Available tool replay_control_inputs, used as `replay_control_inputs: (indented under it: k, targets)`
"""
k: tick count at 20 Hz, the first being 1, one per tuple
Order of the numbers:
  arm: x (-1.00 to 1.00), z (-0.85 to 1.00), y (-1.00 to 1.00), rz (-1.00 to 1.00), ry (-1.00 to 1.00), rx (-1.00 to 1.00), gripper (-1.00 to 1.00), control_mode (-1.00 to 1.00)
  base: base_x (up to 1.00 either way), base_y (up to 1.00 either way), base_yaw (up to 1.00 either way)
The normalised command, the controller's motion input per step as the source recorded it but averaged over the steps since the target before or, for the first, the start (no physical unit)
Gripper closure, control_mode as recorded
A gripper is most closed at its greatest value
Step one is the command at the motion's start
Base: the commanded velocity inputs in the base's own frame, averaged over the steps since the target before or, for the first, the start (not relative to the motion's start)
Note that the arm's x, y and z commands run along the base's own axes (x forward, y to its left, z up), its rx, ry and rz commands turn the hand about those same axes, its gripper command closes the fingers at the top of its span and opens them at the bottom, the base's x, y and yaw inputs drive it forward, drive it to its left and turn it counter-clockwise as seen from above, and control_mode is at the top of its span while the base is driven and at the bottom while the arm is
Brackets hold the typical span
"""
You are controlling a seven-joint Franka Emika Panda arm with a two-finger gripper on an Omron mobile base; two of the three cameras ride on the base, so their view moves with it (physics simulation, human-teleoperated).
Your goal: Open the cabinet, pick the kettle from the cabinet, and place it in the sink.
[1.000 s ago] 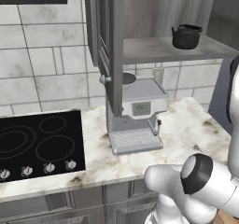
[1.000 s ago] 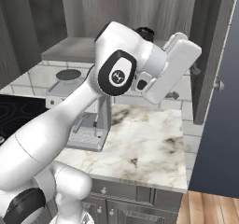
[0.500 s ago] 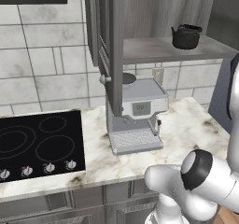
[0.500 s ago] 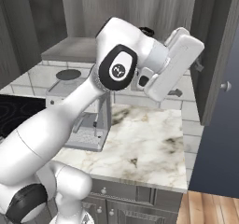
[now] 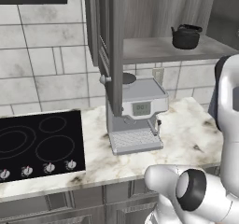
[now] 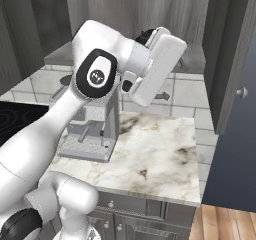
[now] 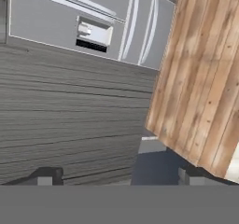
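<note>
The cabinet on the wall stands open. Its left door is edge-on to me and its right door is swung out. On the inner shelf sits the small black kettle, upright, with nothing touching it. My arm's white wrist hangs in front of the shelf, left of the right door. In the hand view my gripper is open with nothing between its fingertips, and dark wood grain lies ahead of it. The sink is out of view.
A silver coffee machine stands on the marble counter under the cabinet, close below the left door's knob. A black cooktop lies at the left. The right door's knob juts out at the right.
My arm and hand have swung left, away from the right door and toward the shelf opening. The kettle and the left door have stayed put, and the right door has swung a little further open.
</note>
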Motion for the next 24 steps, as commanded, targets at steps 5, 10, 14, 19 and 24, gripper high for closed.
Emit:
replay_control_inputs:
  k: [5,10,14,19,24]
  targets:
    - [0.00,0.11,0.45,0.32,0.00,0.00,-1.00,-1.00,0.00,0.00,0.00]
    - [0.00,0.05,0.45,0.46,0.00,0.00,-1.00,-1.00,0.00,0.00,0.00]
    - [0.00,0.06,0.33,0.55,0.00,0.00,-1.00,-1.00,0.00,0.00,0.00]
    - [0.04,0.13,0.24,0.46,0.00,-0.06,-1.00,-1.00,0.00,0.00,0.00]
    - [0.10,0.18,0.19,0.41,0.00,-0.07,-1.00,-1.00,0.00,0.00,0.00]
